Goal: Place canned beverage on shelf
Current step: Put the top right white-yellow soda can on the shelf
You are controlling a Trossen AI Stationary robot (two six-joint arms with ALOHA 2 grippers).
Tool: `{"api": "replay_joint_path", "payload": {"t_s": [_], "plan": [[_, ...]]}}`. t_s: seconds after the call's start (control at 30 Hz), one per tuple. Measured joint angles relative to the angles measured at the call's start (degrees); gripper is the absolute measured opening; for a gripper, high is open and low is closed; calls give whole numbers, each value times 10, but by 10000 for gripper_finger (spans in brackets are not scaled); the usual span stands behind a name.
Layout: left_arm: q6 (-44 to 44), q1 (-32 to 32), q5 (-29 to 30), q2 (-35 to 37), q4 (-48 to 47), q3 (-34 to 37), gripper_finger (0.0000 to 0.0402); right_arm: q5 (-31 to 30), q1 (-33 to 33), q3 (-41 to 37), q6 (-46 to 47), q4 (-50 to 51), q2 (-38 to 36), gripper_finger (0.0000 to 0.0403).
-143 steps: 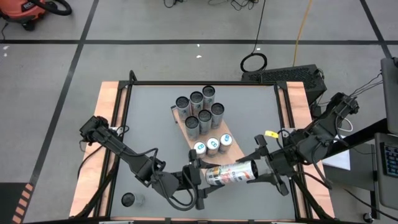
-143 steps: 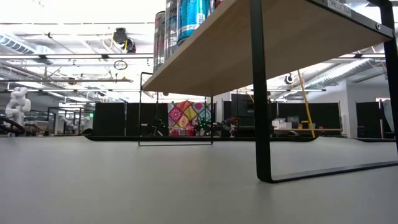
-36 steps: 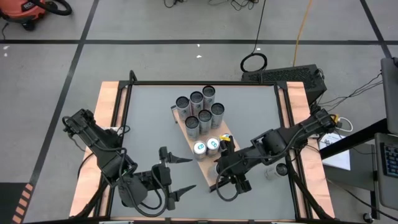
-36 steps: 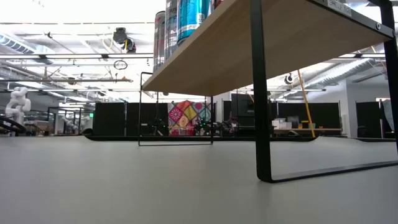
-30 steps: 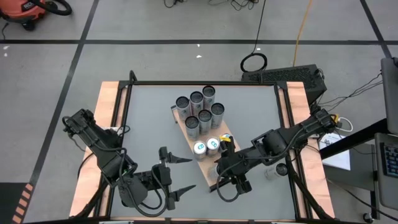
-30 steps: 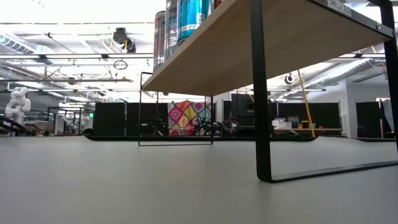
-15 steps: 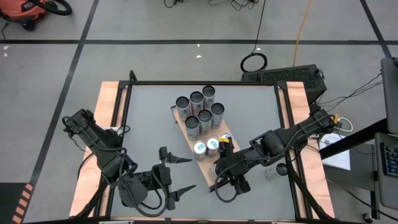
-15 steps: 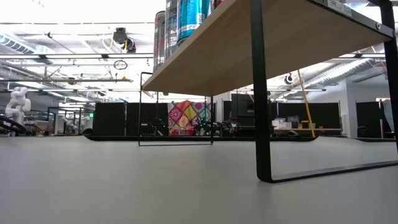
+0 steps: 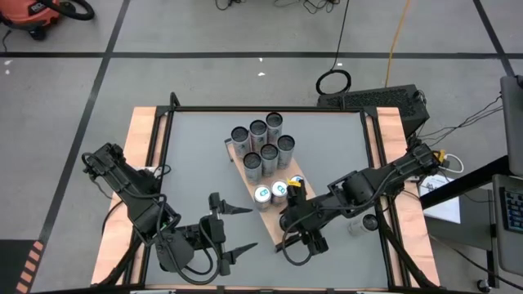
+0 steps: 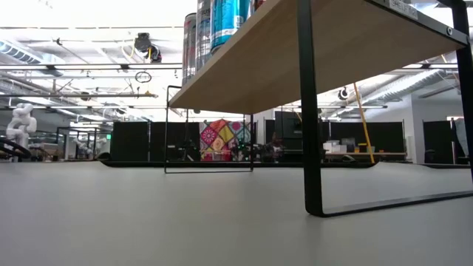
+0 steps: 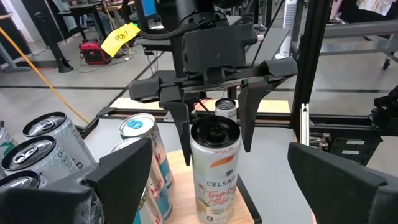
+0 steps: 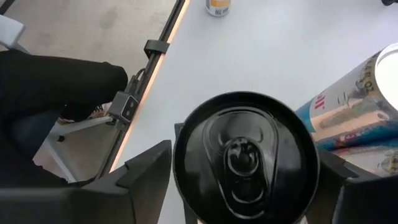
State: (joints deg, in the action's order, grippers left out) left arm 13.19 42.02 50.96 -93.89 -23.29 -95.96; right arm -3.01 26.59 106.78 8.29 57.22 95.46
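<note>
While looking down on the desk, found the right arm reaching in from the right edge, elbow bent, wrist turned down over the near end of the shelf [image 9: 242, 174]. Saw the right gripper [image 11: 216, 152] pointing down at a slant over a black-topped can [image 11: 214, 168], with one finger on each side of the can's upper rim. Judged the jaws apart, straddling the can rather than squeezing it. Noted the can upright on the shelf's near end, just in front of the row of three white-topped cans [image 9: 271, 193]. Counted six dark cans [image 9: 261, 147] clustered upright at the shelf's far end. Spotted a yellow tag [image 9: 292, 184] on the right gripper's body, above the can.

Found the left arm folded along the desk's left edge, forearm swung in toward the near edge. Saw the left gripper [image 9: 239, 229] level above the desk, aimed at the shelf's near end and well short of it. Read its jaws as wide apart, holding nothing.

Noticed one more can [image 9: 364, 222] standing alone near the desk's right edge, partly under the right arm.
</note>
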Motion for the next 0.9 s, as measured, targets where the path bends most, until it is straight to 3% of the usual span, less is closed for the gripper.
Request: {"api": "replay_joint_path", "payload": {"t_s": [0.43, 0.67, 0.9], "plan": [[1, 0, 0, -2, 0, 0, 377, -15, 0, 0, -20, -35, 0, 297], [12, 0, 0, -2, 0, 0, 377, -61, 2, 0, -31, -61, -12, 298], [13, 0, 0, -2, 0, 0, 377, -62, 6, 0, -38, -87, -39, 298]]}}
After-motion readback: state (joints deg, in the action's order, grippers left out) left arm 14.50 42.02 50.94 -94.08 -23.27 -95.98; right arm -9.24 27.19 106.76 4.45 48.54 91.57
